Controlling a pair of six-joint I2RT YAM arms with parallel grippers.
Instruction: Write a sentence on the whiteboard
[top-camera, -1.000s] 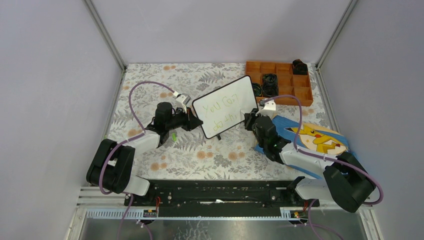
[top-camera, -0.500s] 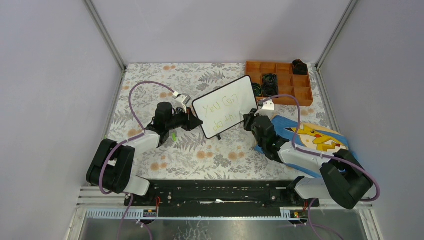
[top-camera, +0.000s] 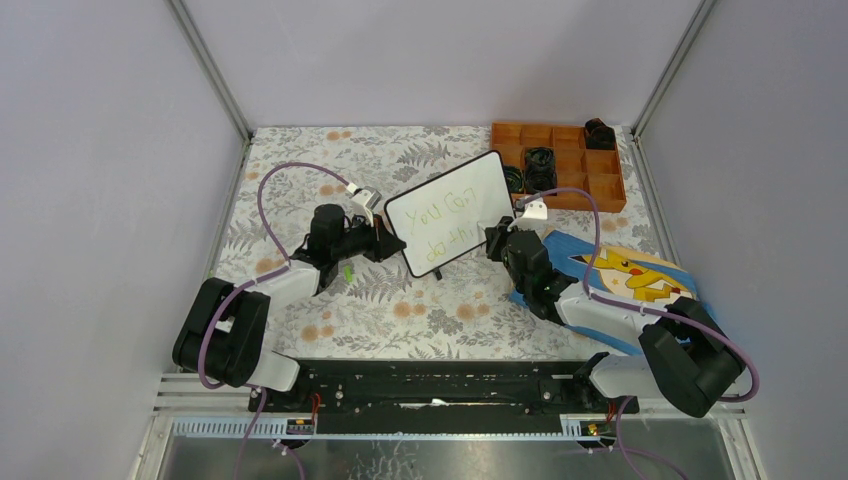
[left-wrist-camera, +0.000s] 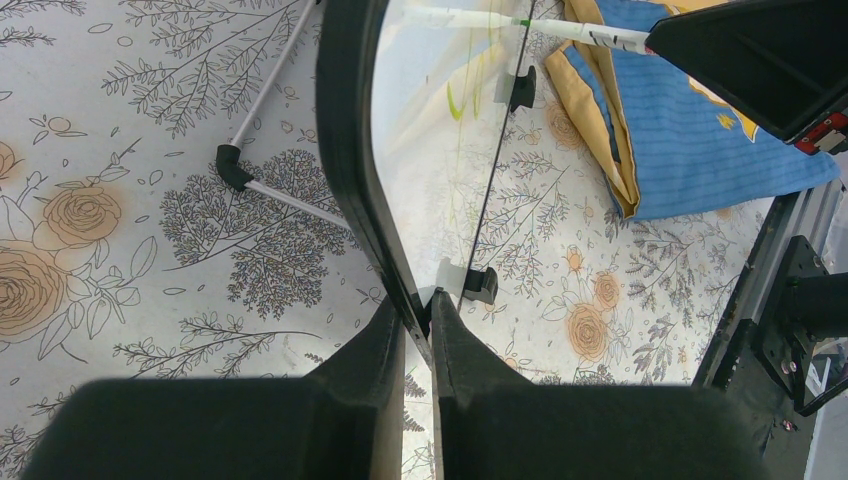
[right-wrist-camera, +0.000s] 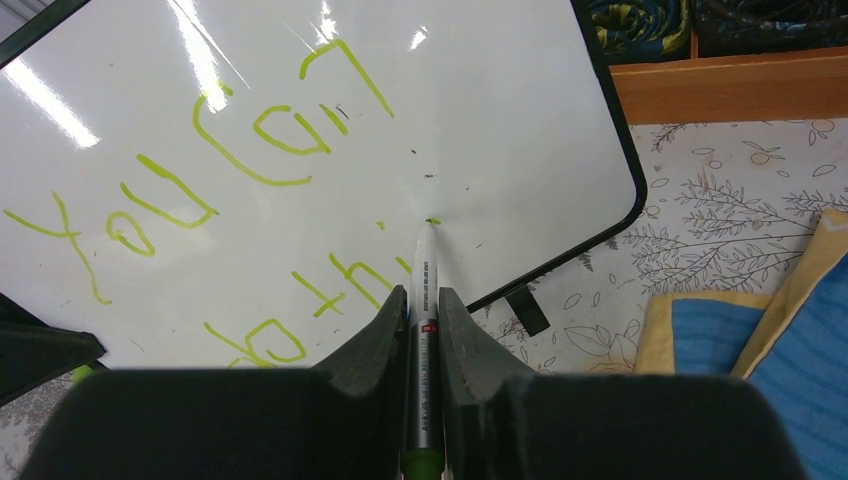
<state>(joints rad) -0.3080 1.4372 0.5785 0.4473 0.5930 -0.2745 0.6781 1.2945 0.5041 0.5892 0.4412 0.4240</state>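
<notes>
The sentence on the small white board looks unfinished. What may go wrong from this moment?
1. The left gripper pinches the small white whiteboard with the thin black frame at one edge only. Pressure from the white marker with the green tip in the right gripper may tilt the board or make it slip.
2. The right gripper sits close to the green handwritten sentence, so it may smear the ink when it moves on.

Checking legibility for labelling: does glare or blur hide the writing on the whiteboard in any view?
Right wrist: bright glare streaks cross the whiteboard top left, yet the sentence is readable, marker sharp. Left wrist: whiteboard edge-on, mostly reflections. Top external: even light, writing tiny.
</notes>
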